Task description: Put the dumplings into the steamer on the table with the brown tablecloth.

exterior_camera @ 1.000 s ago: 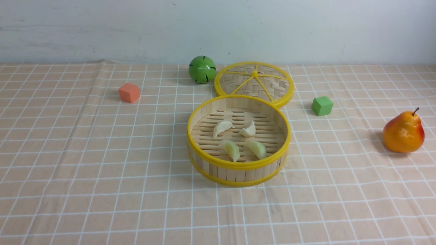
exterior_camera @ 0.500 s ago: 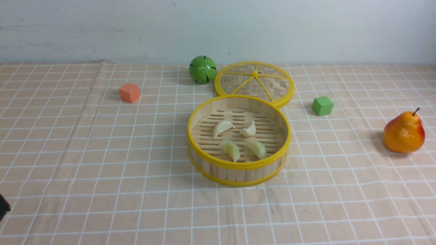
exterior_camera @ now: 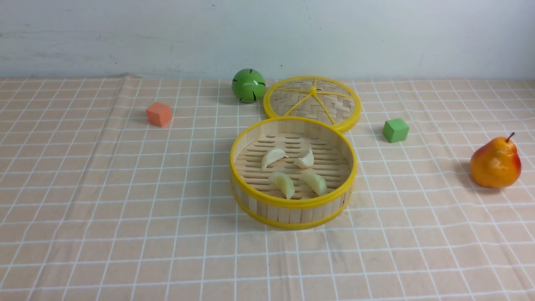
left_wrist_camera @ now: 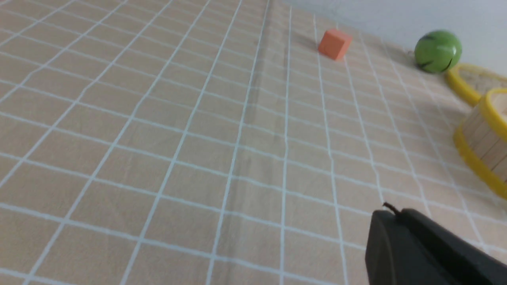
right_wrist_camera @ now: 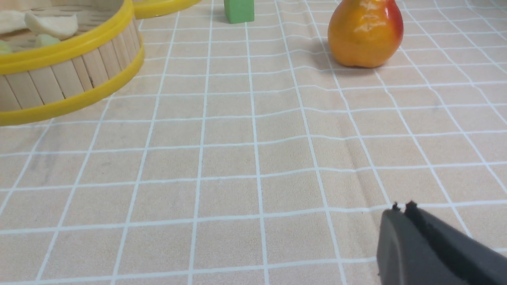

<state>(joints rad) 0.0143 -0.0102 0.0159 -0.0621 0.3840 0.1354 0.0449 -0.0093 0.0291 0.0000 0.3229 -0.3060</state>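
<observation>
all four glossy crescent dumplings (exterior_camera: 292,171) lie inside the round bamboo steamer (exterior_camera: 293,211) at frame centre; my left tool (left_wrist_camera: 386,221) and right tool (right_wrist_camera: 401,215) sit pinched together, empty, so i keep them clear.

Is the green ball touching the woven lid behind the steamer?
Cannot tell. In the front view the green ball sits right beside the lid with their edges meeting; the left wrist view is too blurred to show a gap.
</observation>
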